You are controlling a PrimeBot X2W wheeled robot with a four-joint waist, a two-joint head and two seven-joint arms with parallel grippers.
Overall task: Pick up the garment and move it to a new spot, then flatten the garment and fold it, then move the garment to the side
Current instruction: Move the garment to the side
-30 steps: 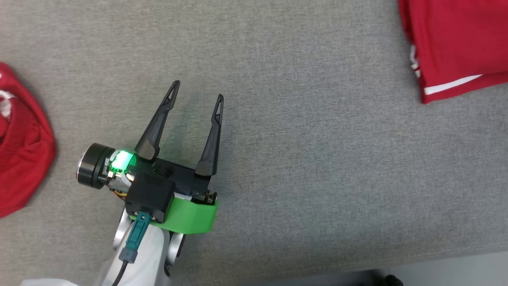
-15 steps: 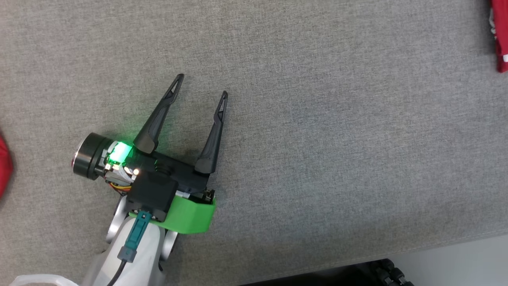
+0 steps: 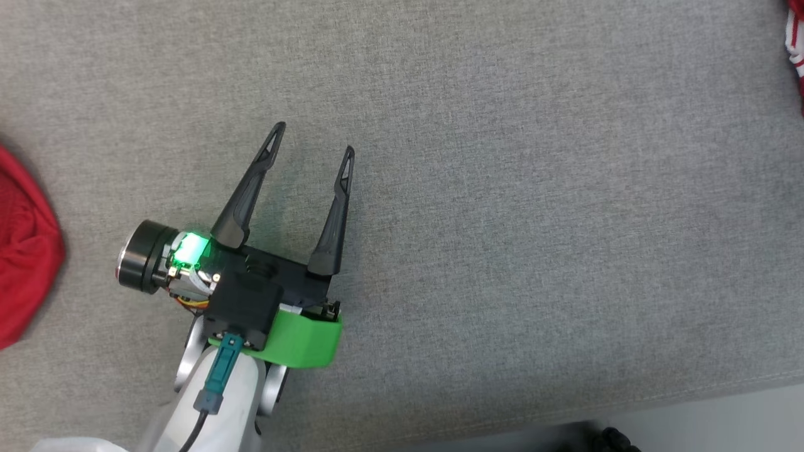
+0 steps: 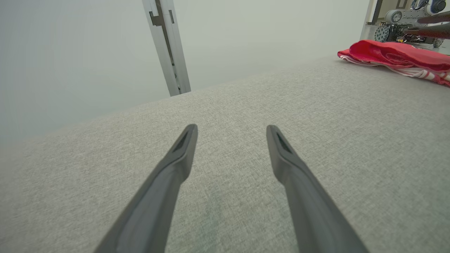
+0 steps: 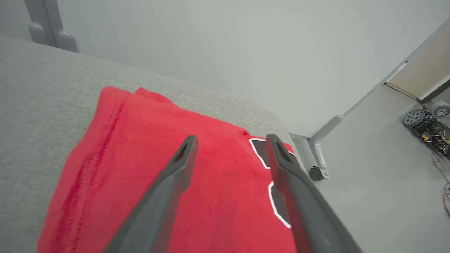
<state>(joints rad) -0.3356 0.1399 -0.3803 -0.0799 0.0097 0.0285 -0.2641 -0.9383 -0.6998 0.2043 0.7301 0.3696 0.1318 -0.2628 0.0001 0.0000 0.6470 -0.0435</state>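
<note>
Jaws of the right gripper (image 5: 231,137) stood spread just above the folded garment (image 5: 123,158), apparently to leave it aside, while the left gripper (image 3: 313,138) hung spread, well apart.

Can't see the rest of the red heap (image 3: 25,263) past head view's left edge. Getting just a striped sliver of the folded garment (image 3: 796,44) at the top right corner. Can't ID the dark wheel-ish lump (image 3: 612,438) clipped at the bottom. Right wrist view: losing the garment's near end below the frame, plus half the black-and-white print (image 5: 261,154) behind a finger (image 5: 291,186) of the right gripper (image 5: 231,138); can't resolve the floor clutter (image 5: 430,126) at the right edge.
</note>
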